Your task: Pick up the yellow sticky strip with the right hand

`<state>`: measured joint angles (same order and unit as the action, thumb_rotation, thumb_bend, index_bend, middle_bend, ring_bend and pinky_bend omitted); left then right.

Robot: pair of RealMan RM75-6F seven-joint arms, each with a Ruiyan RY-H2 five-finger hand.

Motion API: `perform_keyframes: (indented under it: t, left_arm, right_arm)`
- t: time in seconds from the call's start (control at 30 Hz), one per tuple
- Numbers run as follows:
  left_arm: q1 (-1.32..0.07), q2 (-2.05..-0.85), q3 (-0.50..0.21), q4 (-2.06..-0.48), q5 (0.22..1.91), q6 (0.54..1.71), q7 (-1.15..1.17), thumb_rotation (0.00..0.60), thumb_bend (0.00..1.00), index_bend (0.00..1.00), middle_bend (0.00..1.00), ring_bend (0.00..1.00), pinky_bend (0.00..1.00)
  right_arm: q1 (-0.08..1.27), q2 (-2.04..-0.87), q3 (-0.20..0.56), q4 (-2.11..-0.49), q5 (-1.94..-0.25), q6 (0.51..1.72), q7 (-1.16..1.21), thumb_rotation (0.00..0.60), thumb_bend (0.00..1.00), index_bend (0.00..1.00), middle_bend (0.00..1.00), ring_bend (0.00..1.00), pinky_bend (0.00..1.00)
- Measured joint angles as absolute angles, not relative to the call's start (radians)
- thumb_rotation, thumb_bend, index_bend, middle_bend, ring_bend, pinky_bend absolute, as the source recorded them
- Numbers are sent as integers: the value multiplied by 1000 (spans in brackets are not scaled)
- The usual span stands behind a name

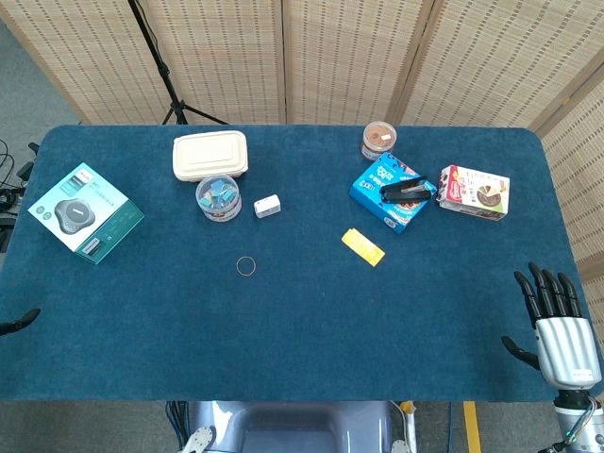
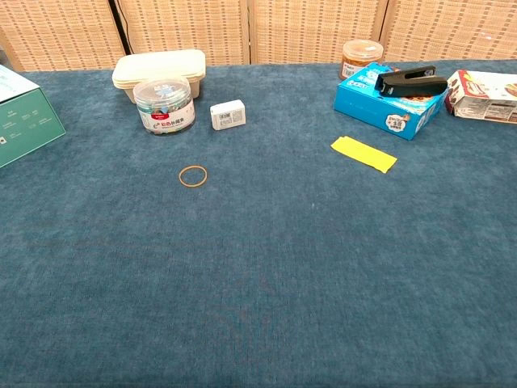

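Observation:
The yellow sticky strip (image 1: 363,247) lies flat on the blue table, right of centre; in the chest view the strip (image 2: 363,153) sits just in front of the blue box. My right hand (image 1: 557,326) hovers at the table's near right corner, fingers spread and holding nothing, well to the right of the strip and nearer to me. Only a dark fingertip of my left hand (image 1: 21,321) shows at the left edge, so its state is unclear. Neither hand appears in the chest view.
A blue box (image 1: 392,192) with a black stapler (image 1: 406,189) on it lies behind the strip, with a brown jar (image 1: 378,140) and a snack box (image 1: 475,192) nearby. Further left are a rubber band (image 1: 246,266), small white box (image 1: 267,205), clip tub (image 1: 218,198), lunch container (image 1: 209,155), teal box (image 1: 85,212).

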<state>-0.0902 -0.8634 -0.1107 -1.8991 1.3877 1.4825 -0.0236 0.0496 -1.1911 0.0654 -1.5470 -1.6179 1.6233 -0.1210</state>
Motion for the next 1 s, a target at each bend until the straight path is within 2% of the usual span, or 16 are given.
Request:
perform_keyframes:
  t: [0.4,0.7,1.0]
  left_arm:
    - [-83,-860,-112,-1895,1391,1498,-48,600,0,0,0,0,0]
    - [-85,-857,-119,-1890,1375,1493,-61,600,0,0,0,0,0]
    - [-89,-856,-125,-1888,1356,1482,-65,600,0,0,0,0,0]
  right_arm:
    - [76,-1203,55,-1535,-1635,1575,-109,600,0,0,0,0,0]
    - [192,-1173,92,-1587,-1648,1442,-154,600,0,0,0,0,0]
    - [358,-1180,150,-1628,-1609,1239,-189,600,0,23,0,0,0]
